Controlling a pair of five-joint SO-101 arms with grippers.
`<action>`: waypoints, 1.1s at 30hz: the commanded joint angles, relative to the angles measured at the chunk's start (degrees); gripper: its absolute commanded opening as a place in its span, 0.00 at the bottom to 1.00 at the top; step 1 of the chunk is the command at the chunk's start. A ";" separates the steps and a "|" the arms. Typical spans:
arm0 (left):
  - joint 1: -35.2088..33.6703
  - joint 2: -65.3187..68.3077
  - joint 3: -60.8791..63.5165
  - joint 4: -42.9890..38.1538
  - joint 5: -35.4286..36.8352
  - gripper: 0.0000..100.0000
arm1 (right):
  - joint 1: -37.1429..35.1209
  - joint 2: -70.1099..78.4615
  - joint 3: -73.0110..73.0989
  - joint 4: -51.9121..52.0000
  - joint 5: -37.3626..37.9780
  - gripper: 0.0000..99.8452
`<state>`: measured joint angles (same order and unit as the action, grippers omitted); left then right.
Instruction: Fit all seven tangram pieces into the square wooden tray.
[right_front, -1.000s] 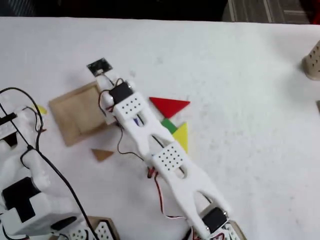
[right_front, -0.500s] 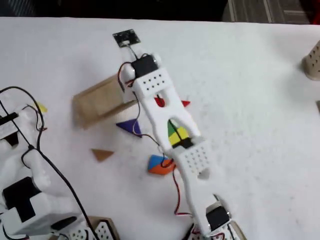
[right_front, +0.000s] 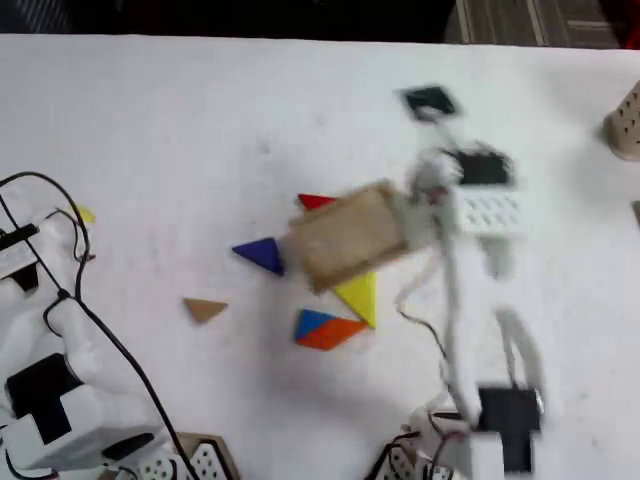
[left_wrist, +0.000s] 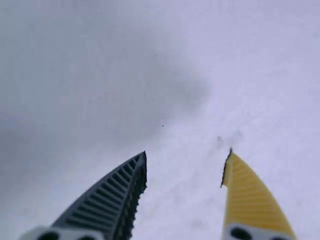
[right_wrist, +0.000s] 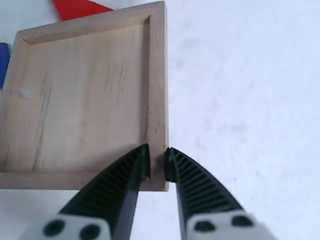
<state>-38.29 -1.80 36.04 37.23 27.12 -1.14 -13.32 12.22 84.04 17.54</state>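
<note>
The square wooden tray (right_front: 345, 238) hangs tilted over the middle of the table, empty inside. My right gripper (right_front: 420, 205) is shut on its rim (right_wrist: 157, 100), one finger inside the wall and one outside (right_wrist: 156, 160). Around the tray lie a red triangle (right_front: 315, 201) (right_wrist: 75, 7), a dark blue triangle (right_front: 260, 254), a yellow triangle (right_front: 360, 297), a blue and an orange piece together (right_front: 325, 328), and a brown triangle (right_front: 204, 309). A small yellow piece (right_front: 83, 214) sits far left. My left gripper (left_wrist: 184, 167) is open over bare white table.
The left arm's base and black cables (right_front: 60, 290) fill the lower left corner. A perforated wooden block (right_front: 625, 125) stands at the right edge. The table's far edge (right_front: 320, 38) runs along the back.
The right arm swung from the left side toward the right, carrying the tray with it. The blue triangle and the blue and orange pieces came into view.
</note>
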 joint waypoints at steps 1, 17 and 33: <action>1.19 -0.22 -1.41 -1.23 -0.70 0.27 | 11.56 -14.64 11.34 -4.70 5.89 0.01; 1.19 -0.22 -0.79 -1.49 -2.29 0.27 | 44.79 -19.65 29.54 -17.45 33.67 0.03; 1.80 -0.22 -0.62 -1.58 -2.73 0.27 | 42.95 -19.47 39.56 -28.70 30.59 0.24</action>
<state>-37.93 -1.80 36.04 37.23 24.84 44.57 -31.52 50.20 61.27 53.32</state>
